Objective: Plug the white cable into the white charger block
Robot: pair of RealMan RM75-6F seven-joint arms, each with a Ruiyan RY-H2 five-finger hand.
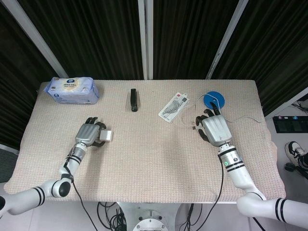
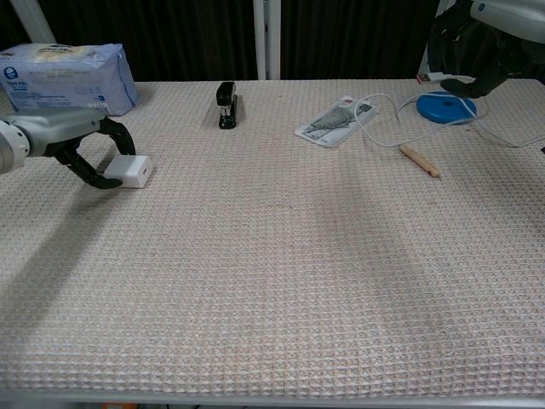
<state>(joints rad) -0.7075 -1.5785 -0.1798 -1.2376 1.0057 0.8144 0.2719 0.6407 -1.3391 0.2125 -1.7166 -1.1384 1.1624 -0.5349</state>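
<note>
Before you, a woven mat (image 2: 281, 281) covers the table. A pack of wipes (image 1: 71, 90) lies at the far left corner, well beyond the left fingers. A black stapler (image 1: 134, 99) sits far centre, well apart from both sets of fingers. A printed packet (image 1: 173, 106) lies just left of the right fingers, tilted. A blue disc (image 1: 213, 100) rests just past the right fingertips. In your chest view, a small wooden stick (image 2: 419, 160) lies near the disc, on the mat.
</note>
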